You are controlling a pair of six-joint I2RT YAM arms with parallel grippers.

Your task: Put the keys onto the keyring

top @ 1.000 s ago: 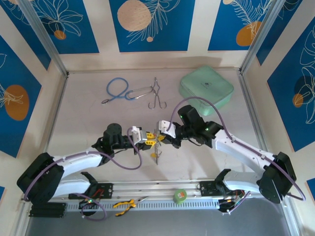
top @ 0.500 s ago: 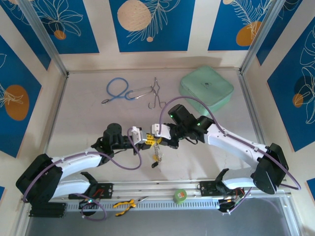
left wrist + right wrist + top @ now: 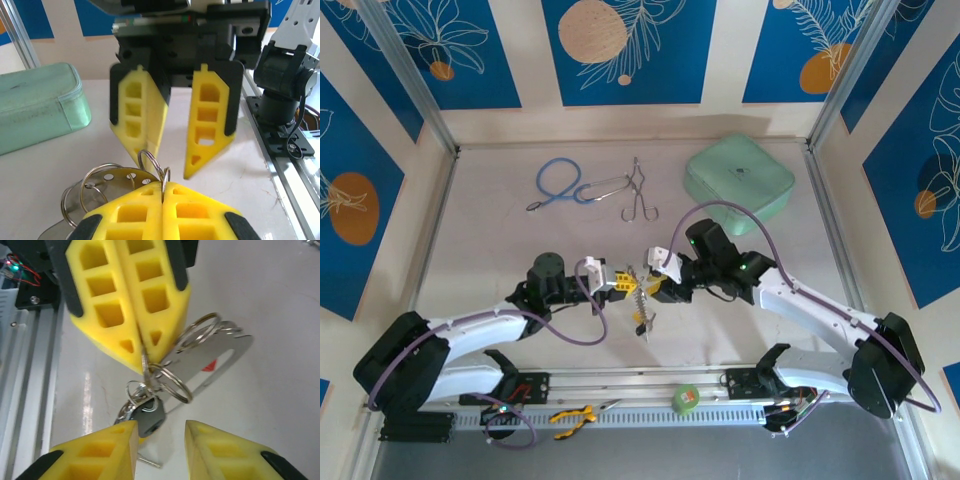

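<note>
In the left wrist view my left gripper (image 3: pixel 164 186) is shut on a thin wire ring (image 3: pixel 150 156) of the keyring (image 3: pixel 107 181), a flat silver looped plate with small holes and several rings. The right wrist view shows the plate (image 3: pixel 220 354) with a red mark, hanging beside the left gripper (image 3: pixel 145 361). A key with a black head (image 3: pixel 149 418) dangles from the rings. My right gripper (image 3: pixel 160 429) stands open just short of that key, touching nothing. From above, both grippers (image 3: pixel 626 284) (image 3: pixel 654 288) face each other mid-table with the keys (image 3: pixel 642 320) hanging between them.
A blue cord loop (image 3: pixel 558 182) and steel forceps (image 3: pixel 638 196) lie at the back, with a pale green case (image 3: pixel 738 178) at the back right. Yellow-handled pliers (image 3: pixel 572 415) and a green tape roll (image 3: pixel 687 399) rest on the front rail.
My right gripper has opened and let go of the ring cluster, drawing back slightly right. My left gripper has closed on a ring, and the bunch now hangs from it.
</note>
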